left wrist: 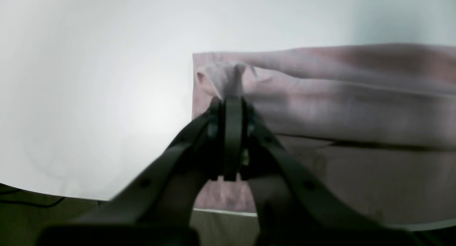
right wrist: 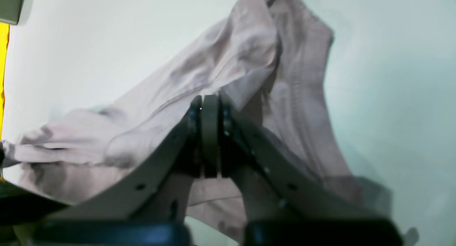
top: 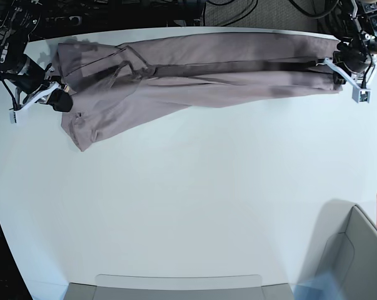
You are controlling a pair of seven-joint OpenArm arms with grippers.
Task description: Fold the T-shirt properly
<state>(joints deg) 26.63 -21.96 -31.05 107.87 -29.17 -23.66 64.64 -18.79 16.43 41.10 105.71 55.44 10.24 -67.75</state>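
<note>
Two arms hold the T-shirt [top: 194, 69] stretched in a long band across the top of the white table [top: 188, 200]. At the upper right of the base view the left gripper [left wrist: 233, 96] has its jaws closed tight on a pinch of the cloth's edge; at the upper left the right gripper [right wrist: 210, 98] is likewise clamped on bunched fabric. The shirt looks lengthwise folded already, though its left end hangs rumpled and droops toward the table's middle. I'd judge this the stretch-and-lay step. Next, both arms need to keep the cloth taut, lower it evenly, and smooth that crumpled left end before folding across.
</note>
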